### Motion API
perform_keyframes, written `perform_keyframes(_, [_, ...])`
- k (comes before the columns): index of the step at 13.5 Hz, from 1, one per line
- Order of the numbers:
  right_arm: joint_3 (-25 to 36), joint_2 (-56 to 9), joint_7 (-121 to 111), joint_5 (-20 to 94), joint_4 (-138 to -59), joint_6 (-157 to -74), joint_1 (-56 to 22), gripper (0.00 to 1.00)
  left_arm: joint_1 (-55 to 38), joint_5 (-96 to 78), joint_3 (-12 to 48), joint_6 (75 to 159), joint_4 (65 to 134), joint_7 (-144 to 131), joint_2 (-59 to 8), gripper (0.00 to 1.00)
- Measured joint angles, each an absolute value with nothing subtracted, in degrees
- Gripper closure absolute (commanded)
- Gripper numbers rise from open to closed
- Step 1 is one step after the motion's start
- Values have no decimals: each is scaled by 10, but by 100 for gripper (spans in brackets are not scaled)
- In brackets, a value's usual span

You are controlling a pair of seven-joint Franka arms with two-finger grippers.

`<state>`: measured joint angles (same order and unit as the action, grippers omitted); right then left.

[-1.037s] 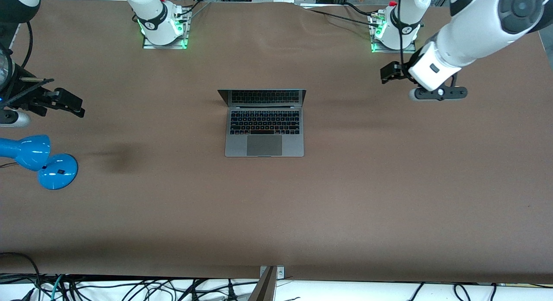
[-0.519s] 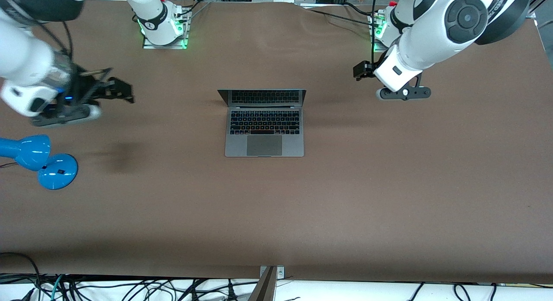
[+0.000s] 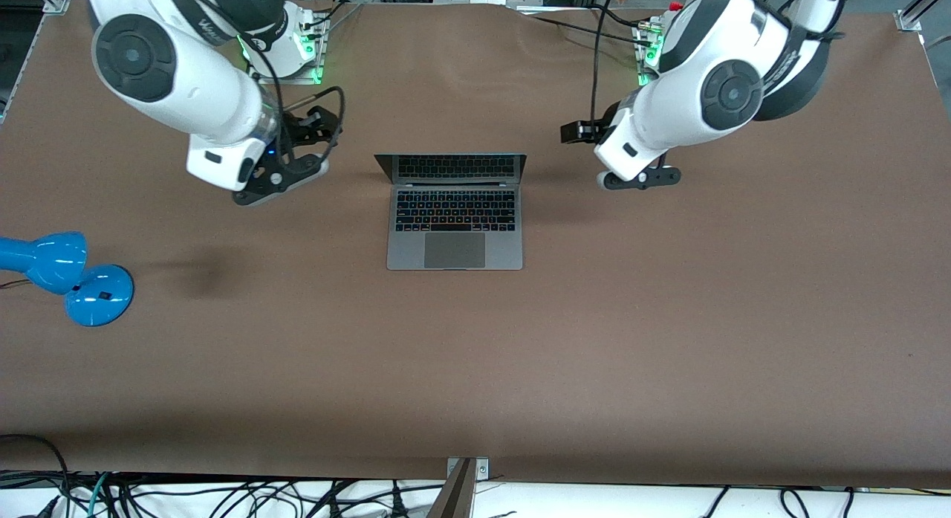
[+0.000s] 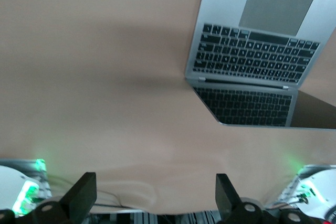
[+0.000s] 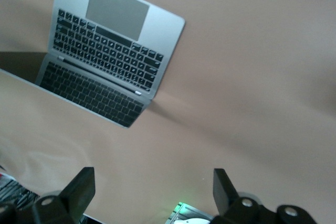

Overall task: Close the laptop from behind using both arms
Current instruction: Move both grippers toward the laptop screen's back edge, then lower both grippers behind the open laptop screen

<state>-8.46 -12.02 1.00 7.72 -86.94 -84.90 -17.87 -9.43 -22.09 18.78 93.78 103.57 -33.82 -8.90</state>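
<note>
Both arms (image 3: 186,87) were glossy white with black joint bands and round grey caps. Black cables trailed along them (bases glowed green)

A: Front cam?
B: High, facing the bases, whole counter (image 3: 669,340) in frame.
A: Wrists?
B: Each looks down past its own claw, hovering fairly near. All three share the open laptop (image 3: 454,235) (image 4: 252,61) (image 5: 105,51).

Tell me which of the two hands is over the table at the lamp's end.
The right hand: it hangs open toward the blue lamp's end; the left hand, also open, hangs at the laptop's other flank.
</note>
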Motion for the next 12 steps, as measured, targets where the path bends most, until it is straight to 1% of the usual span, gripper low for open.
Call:
perform_keyframes(1, [-85, -124, 15, 80, -869, -847, -190, 48, -95, -231, 197, 938, 1036, -352, -100, 0])
perform_keyframes(3, [-84, -134, 60, 105, -870, -841, -211, 76, -101, -240, 209, 939, 1036, -382, -118, 0])
perform_keyframes(4, [-84, -139, 97, 123, -870, -841, -222, 83, -108, -249, 211, 942, 1035, -392, -124, 3])
perform_keyframes(6, [-85, -153, 157, 144, -870, -841, -241, 88, -122, -260, 212, 958, 1035, -404, -132, 7])
perform_keyframes(7, [-85, -160, 170, 149, -870, -841, -247, 92, -131, -260, 212, 972, 1035, -419, -138, 15])
perform_keyframes(8, [-84, -167, 175, 155, -870, -839, -251, 93, -142, -260, 212, 989, 1035, -436, -146, 28])
perform_keyframes(10, [-84, -182, 177, 164, -871, -821, -256, 94, -161, -260, 212, 1019, 1035, -458, -163, 79])
perform_keyframes(11, [-84, -191, 179, 168, -871, -809, -258, 94, -168, -260, 212, 1029, 1035, -467, -170, 99])
perform_keyframes(12, [-84, -199, 180, 171, -871, -799, -260, 94, -172, -260, 212, 1035, 1035, -473, -175, 100])
